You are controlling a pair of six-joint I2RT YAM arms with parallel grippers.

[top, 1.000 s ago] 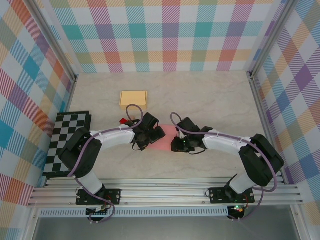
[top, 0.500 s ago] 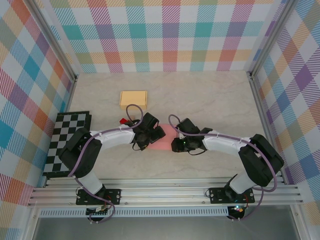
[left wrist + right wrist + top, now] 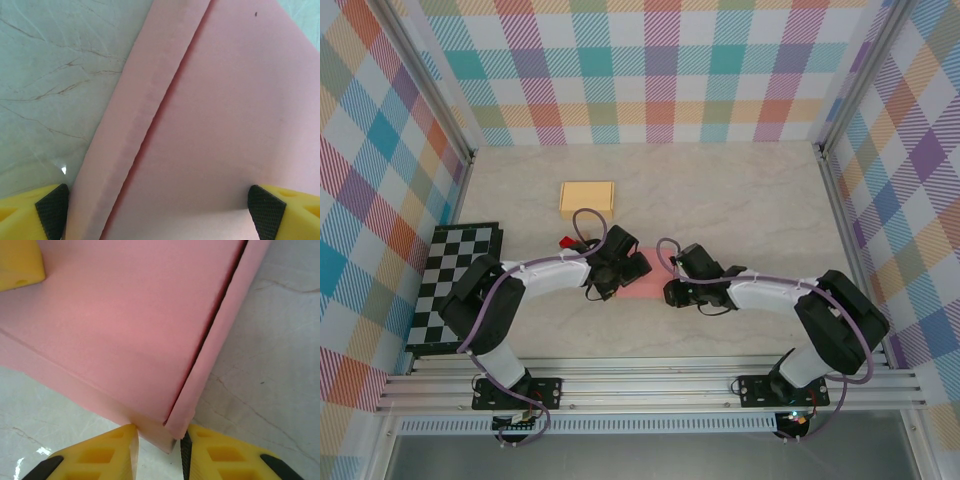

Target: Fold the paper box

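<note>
one pink paper box [image 3: 649, 279] lies flat near the middle of the table [image 3: 750, 205], between the two grippers. the left gripper [image 3: 160, 215] is spread wide, its two yellow fingers [image 3: 30, 212] straddling the box top beside a long raised flap. the right gripper [image 3: 159, 447] is drawn narrow, pinching the box's near corner (a side flap stands slightly ajar there). farther back sit one yellow box [image 3: 587, 197], one small red item [image 3: 565, 242] and, at the left, one checkered board [image 3: 455, 285].
</note>
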